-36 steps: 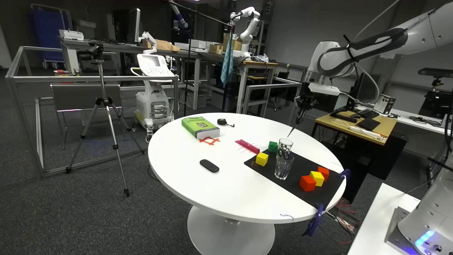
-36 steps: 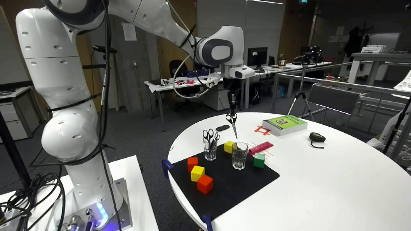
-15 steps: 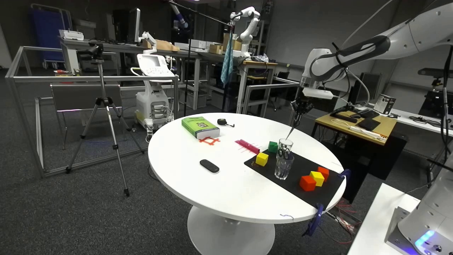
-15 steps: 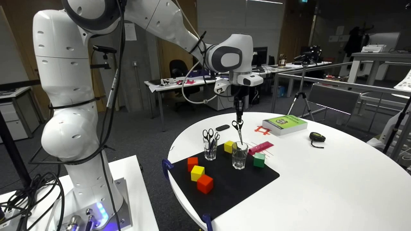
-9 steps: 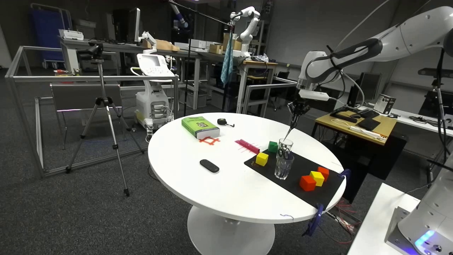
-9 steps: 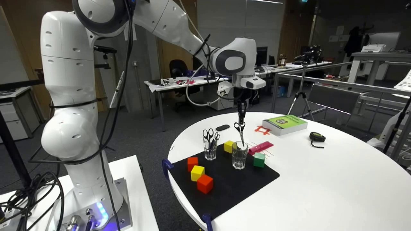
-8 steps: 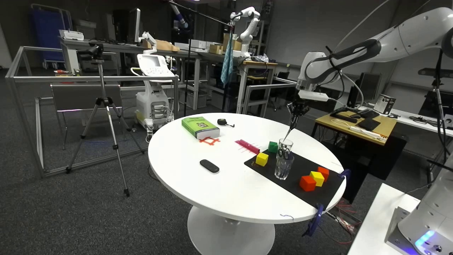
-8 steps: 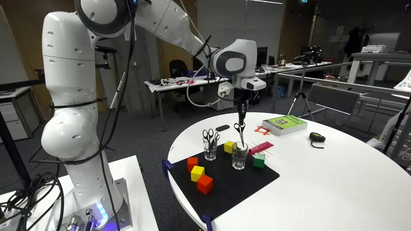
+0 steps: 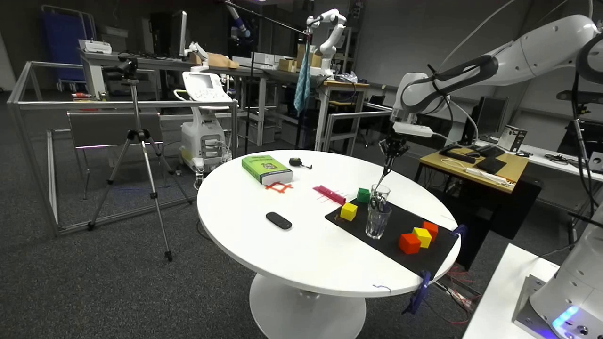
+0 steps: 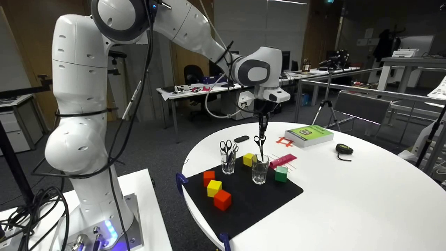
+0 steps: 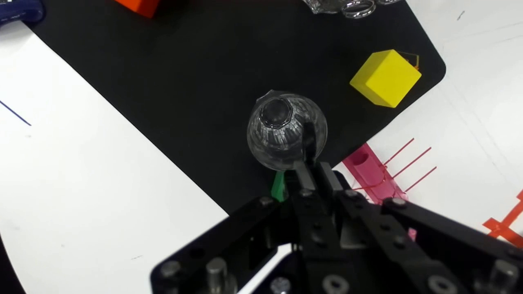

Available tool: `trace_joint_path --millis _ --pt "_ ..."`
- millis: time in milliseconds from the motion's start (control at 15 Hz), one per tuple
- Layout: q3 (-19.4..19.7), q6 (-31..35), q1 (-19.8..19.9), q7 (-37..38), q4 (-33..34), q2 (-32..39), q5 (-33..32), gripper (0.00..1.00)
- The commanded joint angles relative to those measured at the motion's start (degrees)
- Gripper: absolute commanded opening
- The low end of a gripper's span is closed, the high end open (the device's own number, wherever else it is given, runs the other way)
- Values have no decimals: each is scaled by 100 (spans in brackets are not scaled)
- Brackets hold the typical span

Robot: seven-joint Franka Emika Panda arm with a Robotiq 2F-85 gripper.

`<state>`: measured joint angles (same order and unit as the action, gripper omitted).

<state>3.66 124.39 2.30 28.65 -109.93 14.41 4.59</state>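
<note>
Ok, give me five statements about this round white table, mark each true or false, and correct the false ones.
1. The black two-fingered gripper holds black-handled metal scissors. True.
2. The scissors' blades point upward. False: they point down toward a clear faceted glass tumbler.
3. The thick green-covered book lies open. False: it lies closed on the round white table.
4. A second clear glass tumbler has other scissors standing in it. True.
5. The small green cube sits inside the second tumbler. False: it stands outside both tumblers.
</note>
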Motion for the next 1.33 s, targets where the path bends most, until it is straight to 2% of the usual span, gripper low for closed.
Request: trace_joint_path --millis 0,1267 --pt "39 -350 -22 -60 346 201 163 2" --pt "94 -542 -98 -3 712 832 32 2"
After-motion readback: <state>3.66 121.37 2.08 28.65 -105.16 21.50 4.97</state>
